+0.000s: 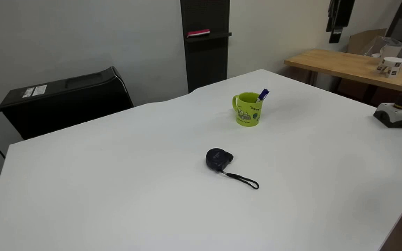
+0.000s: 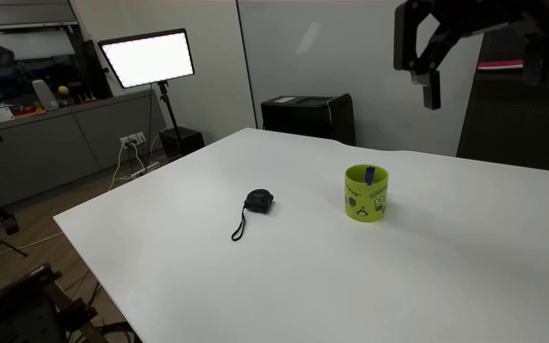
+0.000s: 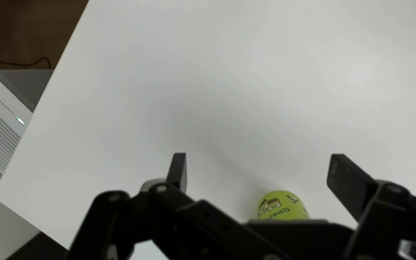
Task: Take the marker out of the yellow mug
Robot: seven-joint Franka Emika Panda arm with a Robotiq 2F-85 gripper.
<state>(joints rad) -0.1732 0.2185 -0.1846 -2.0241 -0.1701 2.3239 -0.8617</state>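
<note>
Can see a white, purple-capped marker (image 1: 262,95) leaning tilted inside the printed yellow mug (image 1: 247,113), and a gripper (image 3: 258,172) with jaws spread.

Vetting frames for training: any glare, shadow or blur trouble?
In an exterior view, the light panel is blown out white and a pale streak marks the grey wall; in the wrist view, a soft shadow darkens the tabletop beside the yellow mug, the pincer looks dark, slightly soft.
</note>
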